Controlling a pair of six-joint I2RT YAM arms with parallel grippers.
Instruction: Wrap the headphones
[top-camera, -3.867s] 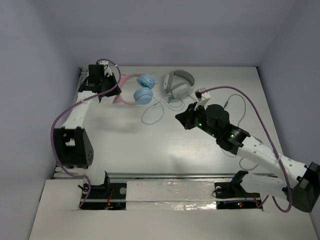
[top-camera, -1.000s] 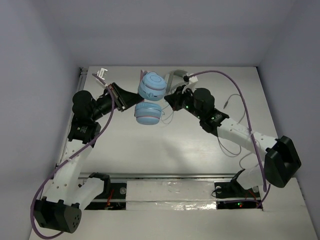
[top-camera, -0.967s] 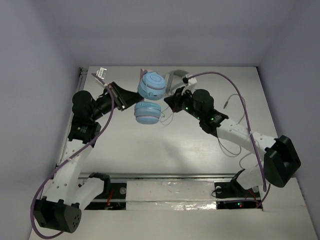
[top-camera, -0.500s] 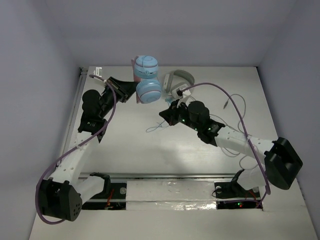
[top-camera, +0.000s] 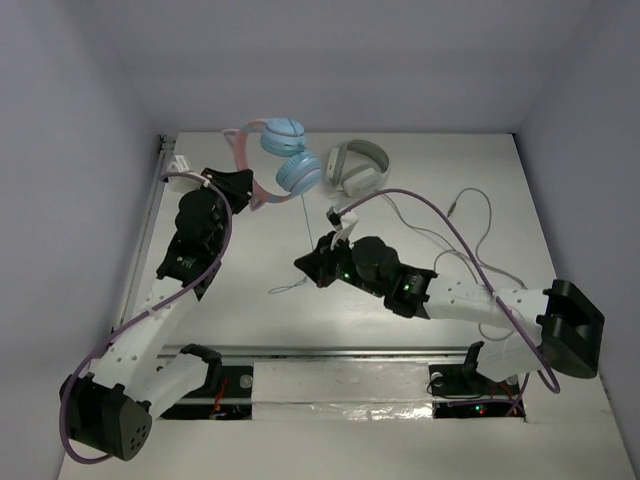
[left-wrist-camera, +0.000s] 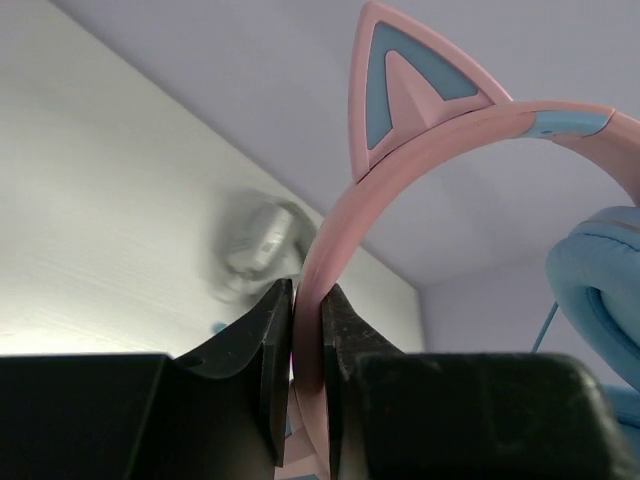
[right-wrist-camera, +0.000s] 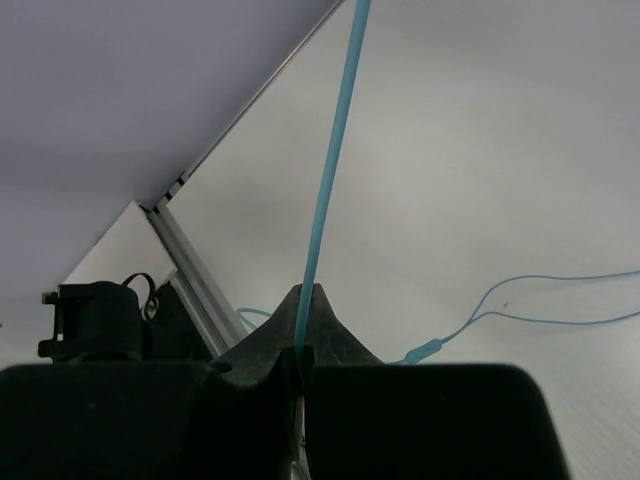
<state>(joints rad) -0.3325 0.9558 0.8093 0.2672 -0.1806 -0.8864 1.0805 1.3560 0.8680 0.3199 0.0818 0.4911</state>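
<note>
Top external view — left gripper (top-camera: 243, 188) up off the white table (top-camera: 250, 310), clamped on the pink plastic headband (top-camera: 243, 150) of the cat-eared headphones (top-camera: 290, 172) with round light-blue ear cups. Whole set held in the air beyond and to the right of the jaws.

Over on the left wrist view: fingers (left-wrist-camera: 270, 335) almost fully closed, pink band pinched edge-on between them. Pink-and-blue cat ear (left-wrist-camera: 410, 90) just above the jaws, one blue ear cup (left-wrist-camera: 600, 290) off to their right.

Right gripper (top-camera: 306, 264) well up over mid-table, shut tight on the thin light-blue cable (top-camera: 303, 225) — line straight and taut from the jaws up to the cups. Right wrist view: cable nipped at the very tips, slack loop and Y-joint hanging to the right of the jaws.

White-and-grey over-ear headphones (top-camera: 358, 167) flat on the table, well beyond the right jaws.
</note>
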